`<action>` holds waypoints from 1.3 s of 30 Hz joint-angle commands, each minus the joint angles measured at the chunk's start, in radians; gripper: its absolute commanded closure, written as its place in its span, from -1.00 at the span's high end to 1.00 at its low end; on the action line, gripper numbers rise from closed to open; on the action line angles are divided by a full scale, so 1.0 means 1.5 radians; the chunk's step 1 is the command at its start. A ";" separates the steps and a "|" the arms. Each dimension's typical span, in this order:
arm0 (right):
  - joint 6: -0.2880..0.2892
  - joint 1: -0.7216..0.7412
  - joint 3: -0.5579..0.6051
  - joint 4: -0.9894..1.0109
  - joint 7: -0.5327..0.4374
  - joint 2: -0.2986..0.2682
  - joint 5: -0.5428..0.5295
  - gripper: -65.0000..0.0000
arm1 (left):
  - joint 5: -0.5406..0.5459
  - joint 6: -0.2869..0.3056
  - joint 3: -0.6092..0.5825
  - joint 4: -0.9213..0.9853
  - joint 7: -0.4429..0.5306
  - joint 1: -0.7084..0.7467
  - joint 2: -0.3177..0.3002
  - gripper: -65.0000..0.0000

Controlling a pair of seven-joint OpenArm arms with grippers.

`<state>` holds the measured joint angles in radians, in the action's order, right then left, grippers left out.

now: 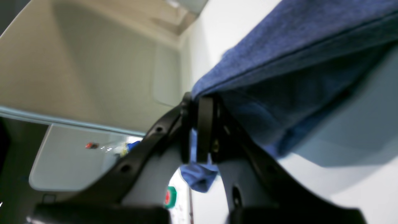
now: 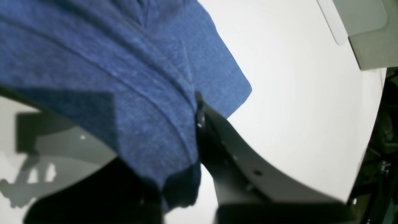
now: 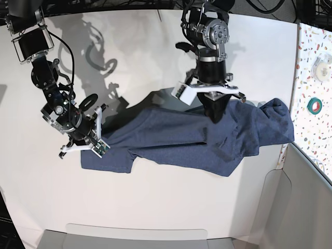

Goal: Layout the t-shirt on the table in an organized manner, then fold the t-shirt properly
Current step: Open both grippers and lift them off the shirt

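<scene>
Layout step. The navy t-shirt (image 3: pixel 192 142) lies rumpled across the white table (image 3: pixel 155 207), stretched between both arms. Left gripper (image 1: pixel 199 124) and right gripper (image 2: pixel 194 124) each have jaws clamped on fabric. Next, judged: draw the grips apart until the cloth lies flat, then release.

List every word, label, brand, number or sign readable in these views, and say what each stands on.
None can be read.
Dark heathered navy-blue t-shirt: only plain fabric shows, no lettering visible.
Green and red roll of tape on the speckled strip, seen between the left gripper's arms in the left wrist view: too blurred to read.
Small items on the colourful speckled strip: too small to show any text.
</scene>
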<state>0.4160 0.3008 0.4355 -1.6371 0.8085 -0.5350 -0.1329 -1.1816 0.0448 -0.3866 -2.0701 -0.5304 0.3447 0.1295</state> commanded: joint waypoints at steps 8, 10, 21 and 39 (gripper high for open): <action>-0.005 -0.041 -0.005 -0.107 0.020 -0.071 0.002 -1.00 | -0.014 -0.010 -0.059 -0.013 0.008 0.090 0.001 -1.00; -0.005 -0.045 -0.005 -0.123 0.051 -0.078 0.002 -1.00 | -0.033 -0.010 -0.071 -0.013 0.008 0.115 0.001 -1.00; -0.005 -0.065 -0.005 -0.169 0.156 -0.113 0.002 -1.00 | -0.120 -0.009 -0.197 -0.012 -0.034 0.215 -0.051 -1.00; -0.006 -0.105 -0.013 -0.173 0.157 -0.110 0.001 0.05 | -0.116 -0.010 -0.327 0.002 -0.152 0.206 -0.103 -0.38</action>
<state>0.4156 0.1272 0.4309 -1.8820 1.0473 -0.6834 -0.1406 -1.4528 -0.0757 -0.7708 -2.0792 -0.7650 0.5087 -0.0120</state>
